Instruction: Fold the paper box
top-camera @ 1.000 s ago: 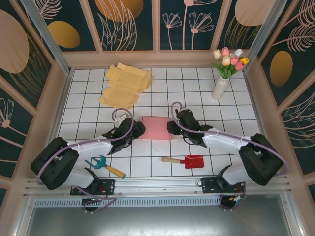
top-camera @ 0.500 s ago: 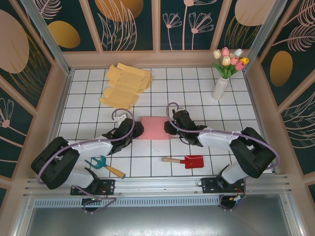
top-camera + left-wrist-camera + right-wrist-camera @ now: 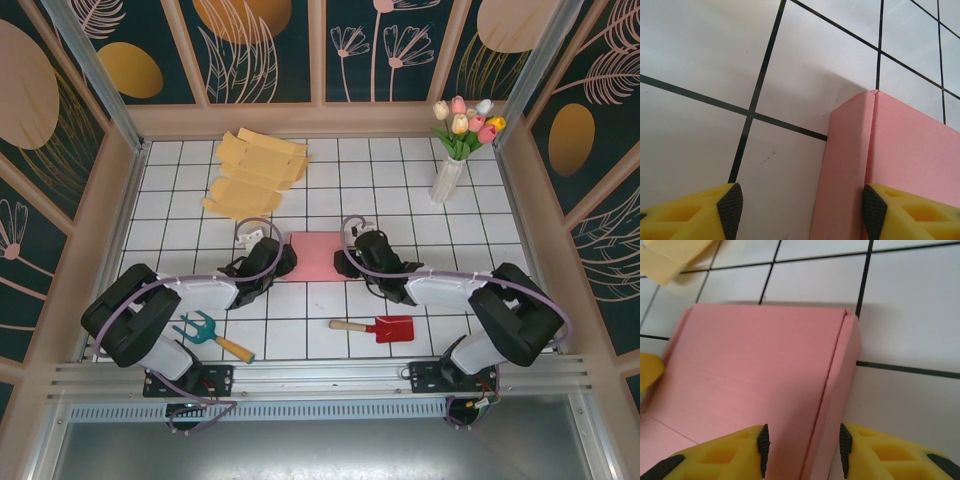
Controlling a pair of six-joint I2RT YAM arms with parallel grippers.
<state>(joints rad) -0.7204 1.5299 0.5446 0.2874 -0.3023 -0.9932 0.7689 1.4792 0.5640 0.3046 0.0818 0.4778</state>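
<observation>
Two hands: left hand [image 3: 802, 207] and right hand [image 3: 804, 444] part open, empty, astride side flaps [image 3: 835, 380].
Paper box [image 3: 318, 257]: light, thin, creasable; pinch flaps near folds.

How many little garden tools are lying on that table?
2. A teal hand rake lies by the left arm; a red trowel lies by the right arm. The arms could hide another.
</observation>
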